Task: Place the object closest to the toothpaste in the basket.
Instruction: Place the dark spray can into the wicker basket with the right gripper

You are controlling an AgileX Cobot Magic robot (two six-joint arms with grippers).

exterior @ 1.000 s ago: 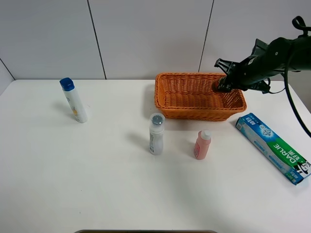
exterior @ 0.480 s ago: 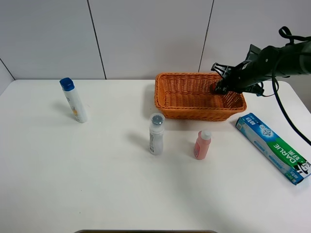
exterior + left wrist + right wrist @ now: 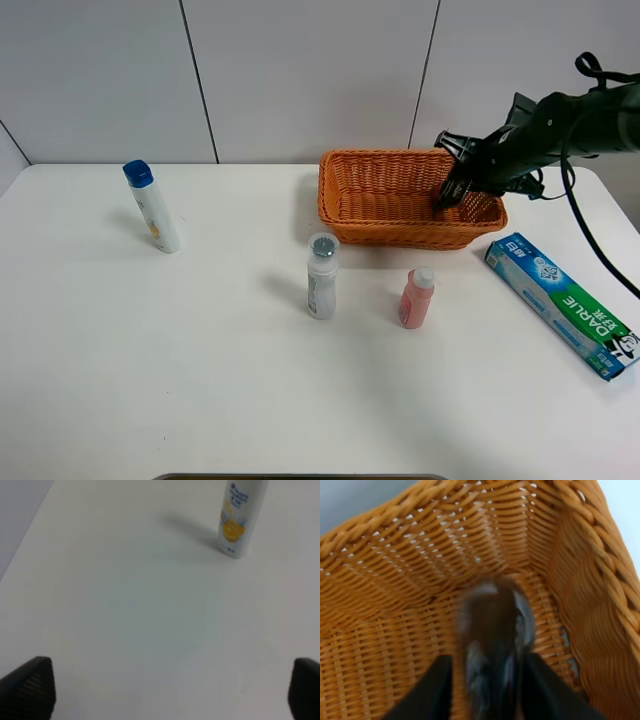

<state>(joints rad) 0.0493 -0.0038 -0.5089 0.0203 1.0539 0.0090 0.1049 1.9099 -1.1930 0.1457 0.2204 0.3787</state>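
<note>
The teal toothpaste box (image 3: 560, 302) lies on the table at the right. The orange wicker basket (image 3: 380, 160) stands just behind and left of it. My right gripper (image 3: 458, 178) hangs over the basket's right end. A dark brown object (image 3: 446, 194) points down from it into the basket. In the right wrist view this object (image 3: 492, 645) is blurred between the two parted fingers of the gripper (image 3: 487, 662), while the basket weave (image 3: 395, 580) is sharp. My left gripper (image 3: 167, 685) is open and empty over bare table and does not show in the exterior view.
A pink bottle (image 3: 415, 298) and a white bottle with a grey cap (image 3: 321, 277) stand in front of the basket. A white bottle with a blue cap (image 3: 152, 207) stands at the far left and also shows in the left wrist view (image 3: 240, 515).
The right gripper moved left over the basket's right end. The dark object has since dropped from a tucked position to hang lower into the basket, slipping from the fingers.
</note>
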